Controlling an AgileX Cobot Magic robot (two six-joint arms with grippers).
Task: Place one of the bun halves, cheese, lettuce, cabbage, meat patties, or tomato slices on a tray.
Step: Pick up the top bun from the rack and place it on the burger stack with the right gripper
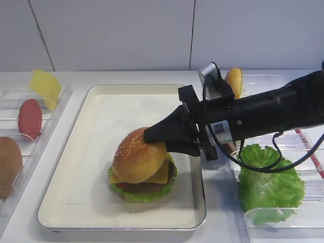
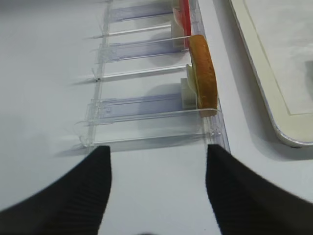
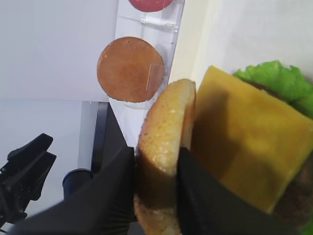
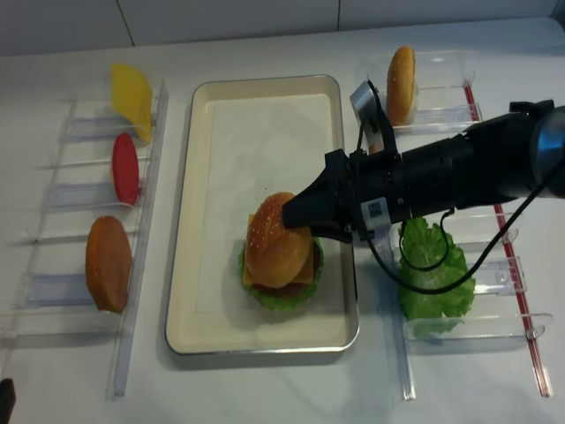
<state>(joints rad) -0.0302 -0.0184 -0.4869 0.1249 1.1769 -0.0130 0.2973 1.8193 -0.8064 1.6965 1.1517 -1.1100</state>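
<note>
Right claw (image 1: 154, 135): clamped on the edge of the seeded bun half (image 1: 139, 157); the right wrist view shows a black finger (image 3: 115, 196) on either face of the bun's rim, so the grip is across its thin dimension.
Bun half against the stack: it sits tilted on the cheese (image 1: 161, 174), its far side down and the gripped side lifted; whether it already rests flat I cannot tell.
Key relation: the bun lies straight ahead of the claw, toward the tray's left side; the claw's reach runs roughly level across the tray's right rim, so the bun's flat face is not yet parallel to the cheese beneath.
Stack: lettuce (image 1: 144, 195) at the bottom, a dark meat patty (image 1: 139, 186) above it, cheese on top, all inside the tray (image 1: 76, 202), nearer its front right corner.
Nearer arm: the right one, already holding; the left claw (image 2: 156, 196) hangs open over bare tabletop (image 2: 44, 73) left of the tray, beside a clear holder (image 2: 146, 122) with a spare bun (image 2: 203, 73).
Surface: the tray's cream inside is flat and smooth; the cheese looks slick, so the bun may slide on release.
Room: open tray floor behind and left of the stack; the right rim lies close under the claw's wrist.
Judgement: lowering the gripped edge, then parting the fingers, appears to be what remains.
</note>
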